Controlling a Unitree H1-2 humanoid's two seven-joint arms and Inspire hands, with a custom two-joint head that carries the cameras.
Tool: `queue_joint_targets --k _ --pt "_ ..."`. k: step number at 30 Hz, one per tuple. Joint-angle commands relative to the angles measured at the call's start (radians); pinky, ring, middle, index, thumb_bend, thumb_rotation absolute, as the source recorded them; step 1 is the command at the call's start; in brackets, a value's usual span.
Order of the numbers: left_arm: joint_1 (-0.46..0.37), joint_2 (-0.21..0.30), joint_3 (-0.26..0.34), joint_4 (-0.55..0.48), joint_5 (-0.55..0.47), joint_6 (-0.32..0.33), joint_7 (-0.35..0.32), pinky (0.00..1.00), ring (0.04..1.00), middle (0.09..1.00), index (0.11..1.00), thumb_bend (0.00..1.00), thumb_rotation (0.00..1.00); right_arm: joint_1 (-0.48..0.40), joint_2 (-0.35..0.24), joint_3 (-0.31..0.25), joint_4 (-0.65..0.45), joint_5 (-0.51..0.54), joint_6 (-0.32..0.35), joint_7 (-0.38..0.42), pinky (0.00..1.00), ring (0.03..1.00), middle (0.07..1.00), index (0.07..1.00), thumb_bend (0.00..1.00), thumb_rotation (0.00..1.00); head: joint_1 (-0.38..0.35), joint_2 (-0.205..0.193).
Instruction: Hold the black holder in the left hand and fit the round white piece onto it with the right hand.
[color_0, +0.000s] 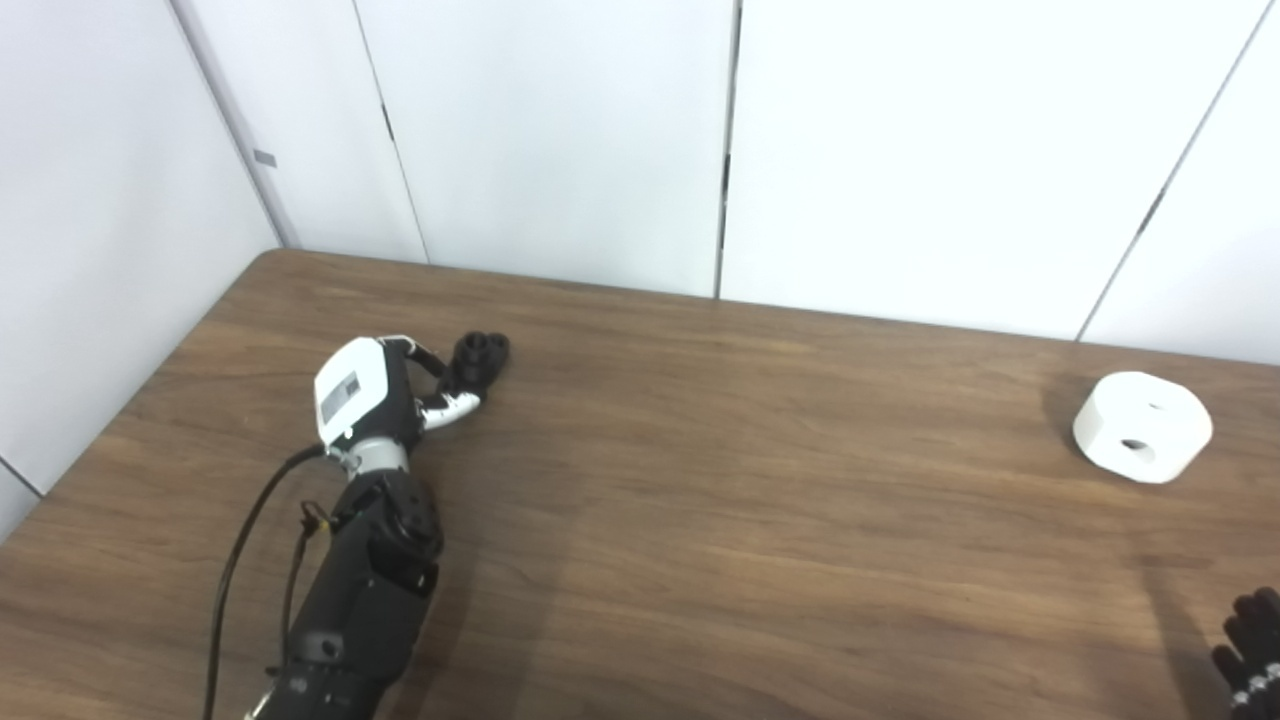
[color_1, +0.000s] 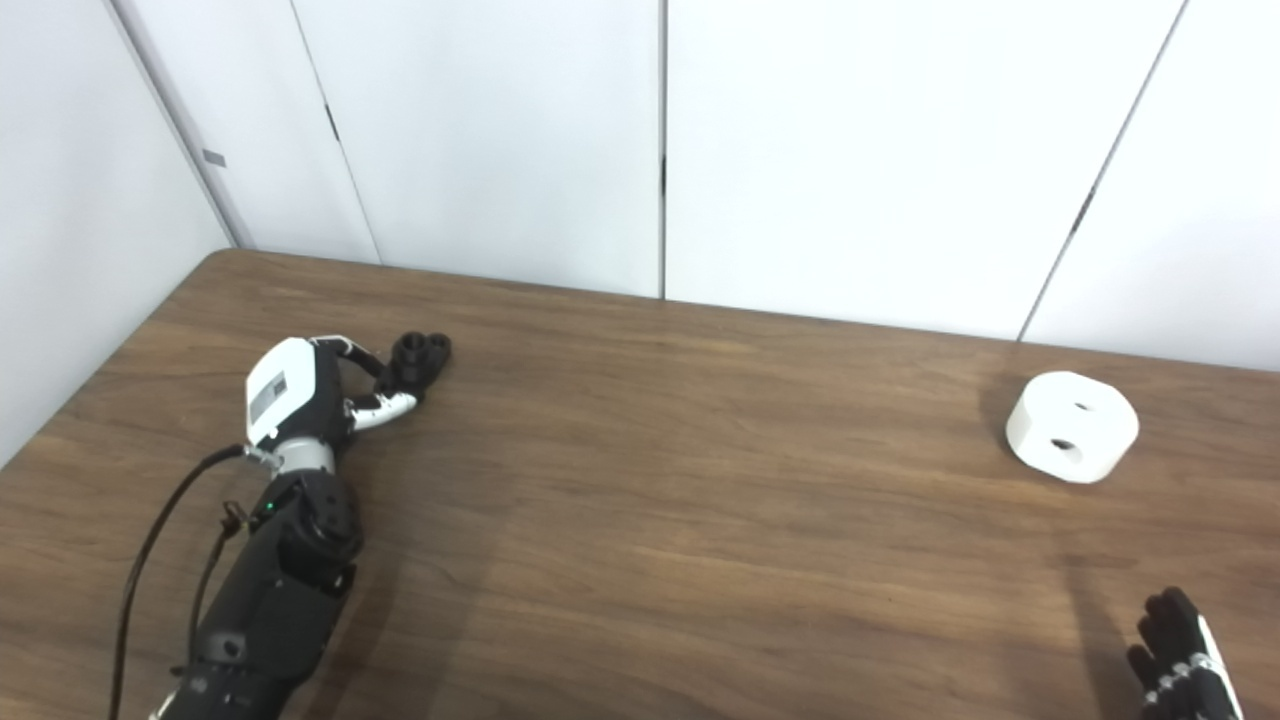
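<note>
My left robot hand (color_0: 385, 385) is out on the left side of the bench (color_0: 720, 480), and its fingers (color_0: 452, 405) are curled around the black holder (color_0: 478, 358). The holder still sits on the wood, so I think I am just starting to grab it. I cannot tell if my hold is tight yet. It looks like only my fingertips are on it, near one end. If I lift now, the holder could tip, spin in my fingers, or slide out and roll away toward the wall. The round white piece (color_0: 1142, 426) lies far off on the right side of the bench, well apart from the holder. It leans a little, with two small holes showing. My right robot hand (color_1: 1180, 660) is low at the bottom right corner, holding nothing, with its fingers spread. It is near the white piece but not touching it. That piece is smooth and round, so I think it could slip or scoot away if I push it from one side. If the holder sits crooked in my left hand, the holes may not line up, and pushing hard could knock the holder loose.
</note>
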Motion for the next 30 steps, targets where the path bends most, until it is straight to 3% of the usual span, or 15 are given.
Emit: queue_joint_targets --k 1,10,17,25,30 --pt "-0.001 0.0 -0.017 -0.06 -0.017 -0.007 -0.027 0.79 0.864 0.791 0.488 0.51 0.05 0.008 0.008 0.014 0.029 0.002 0.019 0.004 1.0 1.0 0.991 0.993 0.66 0.98 0.001 0.001" --pt "0.089 -0.045 -0.076 -0.222 -0.021 0.01 -0.109 0.77 0.865 0.782 0.488 0.51 0.05 0.006 0.021 0.018 0.012 -0.013 0.025 -0.007 1.0 1.0 0.985 0.987 0.63 1.0 -0.012 0.022" --pt "0.169 -0.086 -0.123 -0.319 -0.004 0.007 -0.154 0.75 0.858 0.783 0.488 0.51 0.05 0.005 0.029 0.026 0.003 -0.019 0.027 -0.008 1.0 1.0 0.979 0.996 0.67 0.99 -0.035 0.034" --pt "0.239 -0.086 -0.257 -0.354 0.049 -0.03 -0.196 0.77 0.844 0.773 0.49 0.51 0.04 0.008 0.039 0.029 -0.016 -0.036 0.033 -0.022 1.0 1.0 0.963 0.982 0.69 1.0 -0.065 0.057" --pt "0.26 -0.091 -0.312 -0.383 0.042 -0.05 -0.237 0.77 0.847 0.779 0.489 0.51 0.05 0.008 0.049 0.031 -0.025 -0.039 0.031 -0.025 1.0 1.0 0.965 0.979 0.65 1.0 -0.095 0.061"
